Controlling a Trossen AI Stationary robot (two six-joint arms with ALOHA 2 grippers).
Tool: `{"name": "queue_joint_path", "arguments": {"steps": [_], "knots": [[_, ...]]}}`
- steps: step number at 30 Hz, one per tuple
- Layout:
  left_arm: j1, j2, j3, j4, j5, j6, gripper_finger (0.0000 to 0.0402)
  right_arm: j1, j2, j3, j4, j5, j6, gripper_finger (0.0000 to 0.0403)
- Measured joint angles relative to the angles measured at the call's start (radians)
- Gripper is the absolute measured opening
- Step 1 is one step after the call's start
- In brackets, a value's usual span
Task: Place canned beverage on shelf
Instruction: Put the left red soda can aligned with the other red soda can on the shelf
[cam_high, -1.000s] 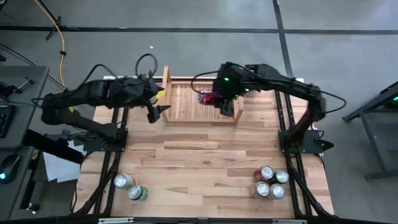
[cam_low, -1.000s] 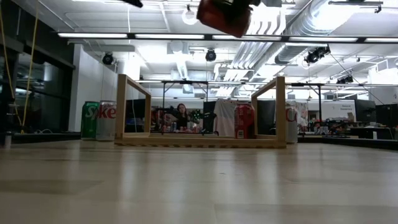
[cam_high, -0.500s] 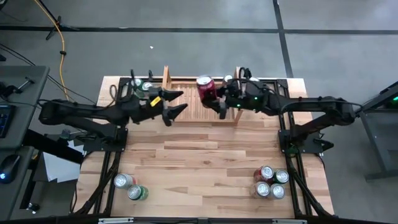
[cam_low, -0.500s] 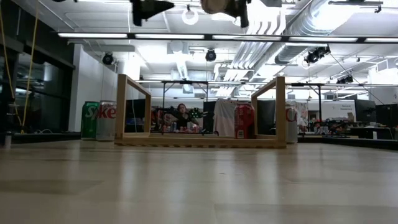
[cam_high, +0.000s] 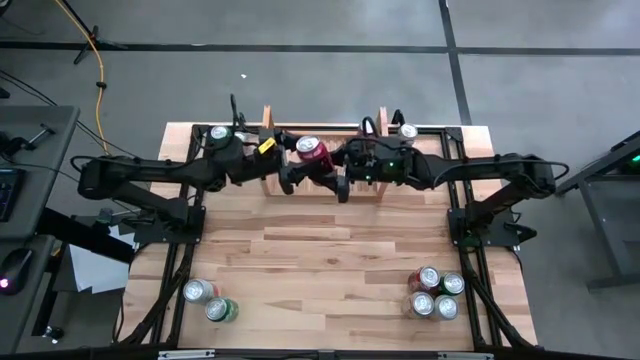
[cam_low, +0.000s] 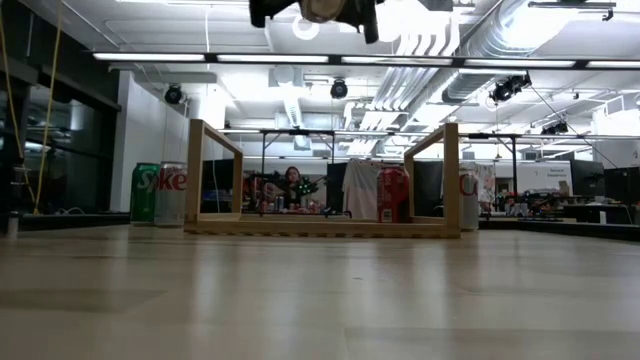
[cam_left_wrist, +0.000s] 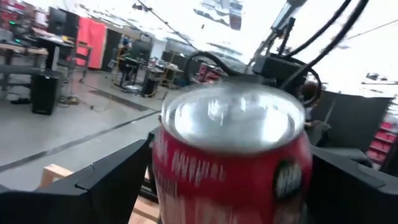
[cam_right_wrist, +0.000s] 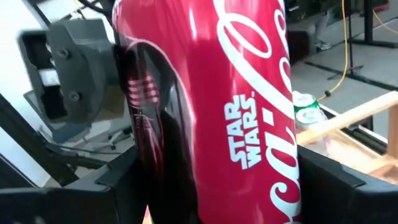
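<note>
The right gripper (cam_high: 322, 172) is clamped on a red Coca-Cola can (cam_high: 309, 150), held in the air above the shelf (cam_high: 272, 176), w/ silver lid up. In the right wrist view the can (cam_right_wrist: 211, 106) shows white script & "STAR WARS" lettering on glossy red. The left gripper (cam_high: 283, 172) is brought in from the opposite side, fingers spread either side of the can; in the left wrist view the can (cam_left_wrist: 231, 162) is seen between its dark fingers (cam_left_wrist: 109, 186), contact can't be judged. In the low view a 2nd red can (cam_low: 392, 195) is stood inside the pale wooden rack (cam_low: 323, 227), near its side board. Green Sprite & silver Diet Coke cans (cam_low: 159, 194) are stood just beside the rack. More cans (cam_high: 435, 293) are clustered at the table (cam_high: 320, 260) near edge.
</note>
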Motion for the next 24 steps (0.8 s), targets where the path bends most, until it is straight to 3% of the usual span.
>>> {"name": "queue_joint_path", "arguments": {"steps": [4, 10, 12, 17, 24], "knots": [[0.0, 0.006, 0.002, -0.01, 0.01, -0.004, 0.0356, 0.001, 0.001, 0.0, -0.012, -0.003, 0.007, 0.0292], [0.002, 0.004, 0.002, -0.006, 0.002, -0.012, 0.0281, 0.0, 0.001, 0.0, -0.008, -0.008, 0.008, 0.0292], [0.005, 0.004, 0.002, -0.013, 0.003, -0.013, 0.0281, -0.001, -0.002, 0.0, -0.024, -0.01, 0.01, 0.03], [0.016, -0.026, -0.002, -0.108, -0.035, 0.023, 0.0281, -0.014, -0.039, 0.0, -0.122, -0.006, 0.015, 0.0382], [0.014, -0.104, -0.001, -0.326, -0.17, 0.143, 0.0281, -0.046, -0.136, 0.0, -0.305, -0.014, 0.028, 0.0374]]}}
